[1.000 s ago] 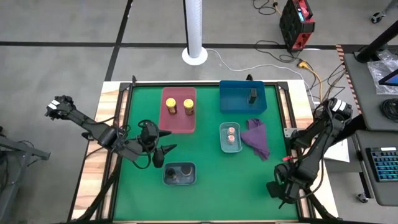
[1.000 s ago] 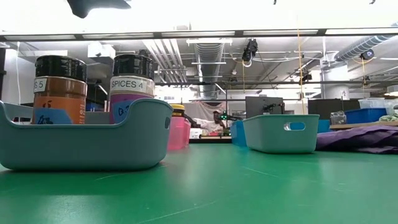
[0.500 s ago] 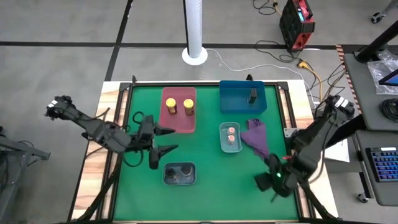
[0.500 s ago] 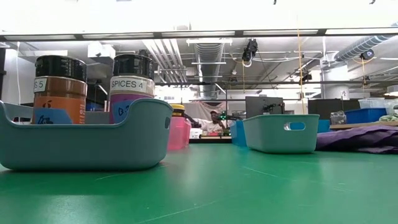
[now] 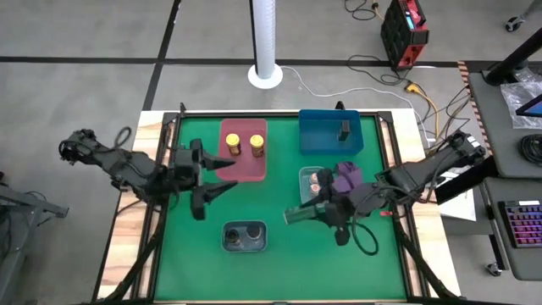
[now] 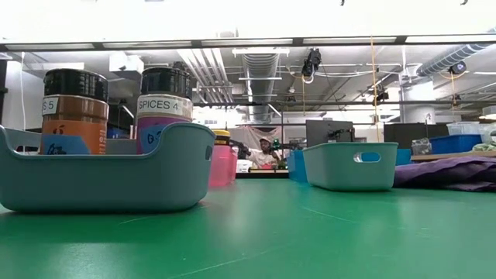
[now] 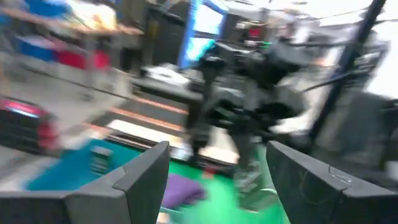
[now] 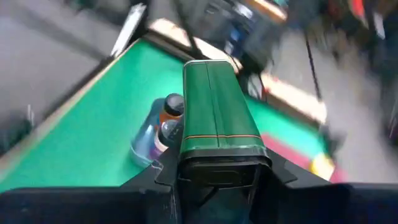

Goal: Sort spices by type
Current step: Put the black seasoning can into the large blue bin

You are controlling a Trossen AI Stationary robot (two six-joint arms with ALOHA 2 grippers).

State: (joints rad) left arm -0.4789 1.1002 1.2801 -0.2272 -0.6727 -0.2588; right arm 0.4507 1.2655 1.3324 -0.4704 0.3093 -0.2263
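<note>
- Clenched on a slim rectangular tin (image 8: 214, 106): right claw (image 5: 320, 212), reached out over the green table (image 5: 279, 271) between the small grey tray (image 5: 302, 188) and the grey tray (image 5: 227, 246) at the near edge.
- Held by the dark-capped end, with the green body sticking straight out ahead of the fingers, roughly level over the table.
- Judged stiff and light, with flat, smooth sides. Good bite for flat pads across the narrow faces, but apt to swing or slide if gripped only at the tip.
- Better taken close to the cap or mid-body, pads square on two opposite faces. Not fragile by the look, yet tall and narrow, so likely to topple when set down on end.
- Matching slim tin (image 5: 345, 130) standing upright in the blue tray (image 5: 326, 142) at the far side, well apart from the held one. Probably the place this one belongs.
- Left claw (image 5: 216, 180) released and empty, fingers spread wide, hovering just beside the pink tray (image 5: 244, 169).
- Yellow-lidded jars (image 5: 245, 145) side by side in the pink tray.
- Round dark-lidded jars (image 6: 116, 108) together in the near grey tray.
- Pinkish-tan jars (image 5: 315, 179) in the small grey tray, partly hidden by the right arm and beside the purple cloth (image 5: 345, 180).
</note>
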